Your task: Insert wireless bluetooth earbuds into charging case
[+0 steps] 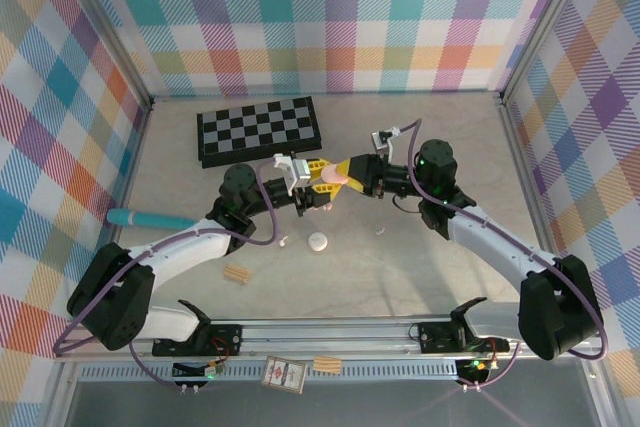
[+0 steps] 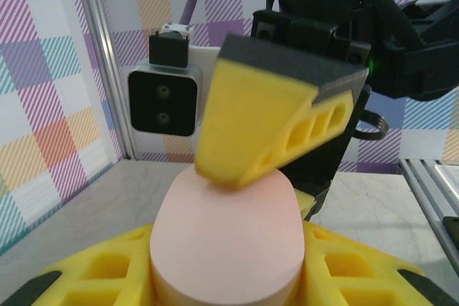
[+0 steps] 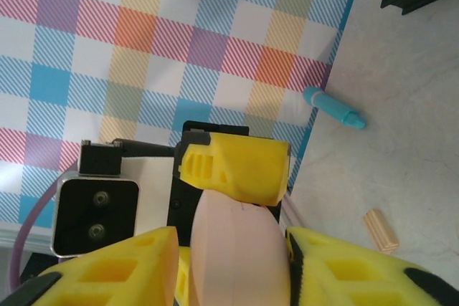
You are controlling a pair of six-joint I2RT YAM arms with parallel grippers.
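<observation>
Pink pebble-shaped charging case, pinched mid-air by left gripper (being handed over, I'd guess); right gripper straddles it part-open, hold unclear.

Left arm and right arm were bent inward, wrists nearly meeting at centre. Left gripper and right gripper faced each other, jaws crossed, left pair closed on one pink case, right pair still closing.

Case before chessboard — marker left.
</observation>
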